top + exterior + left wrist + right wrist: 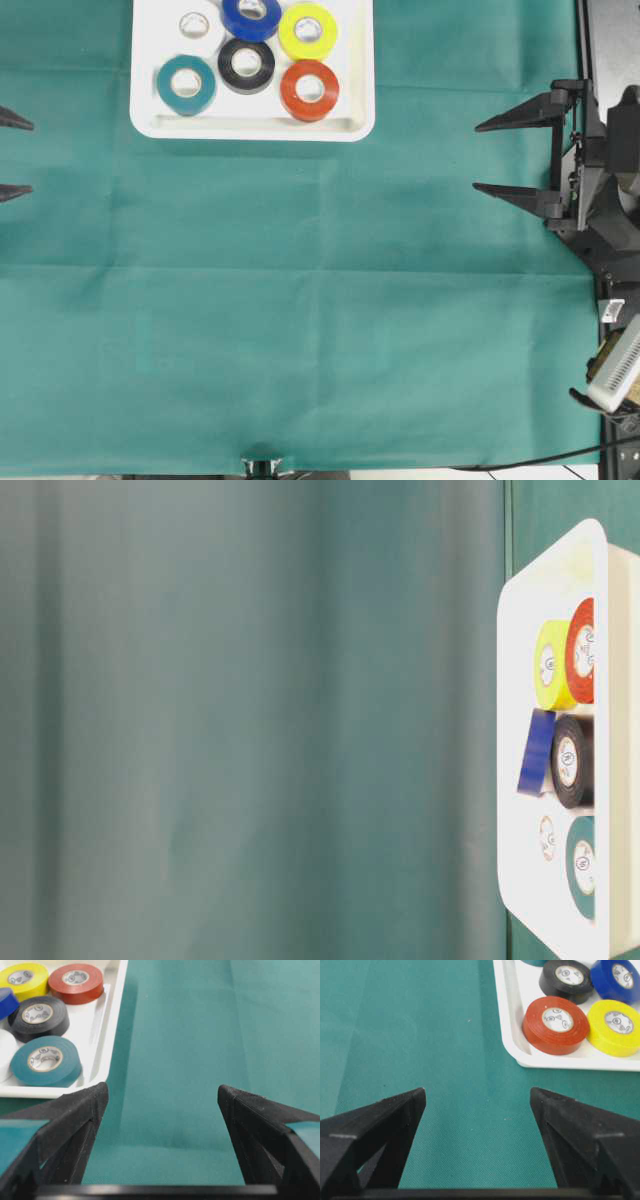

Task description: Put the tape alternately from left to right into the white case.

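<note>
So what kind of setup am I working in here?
Probably a lab tabletop rig: a teal cloth covers the table, a white plastic tray holds coloured tape rolls, and black two-finger grippers flank it.

Bare green surface (320, 300) lies open between both sides; only the case (360, 60), packed with rolls (247, 66), blocks the far edge.

Cut-off and blurred parts

In the overhead view the white case (365, 128) and the blue roll (251, 16) run off the top edge, and only the two fingertips of the left tool (8, 156) enter at the left edge. The table-level view shows the table (250, 730) as a soft blur; the print on the roll cores is too small to read.
</note>
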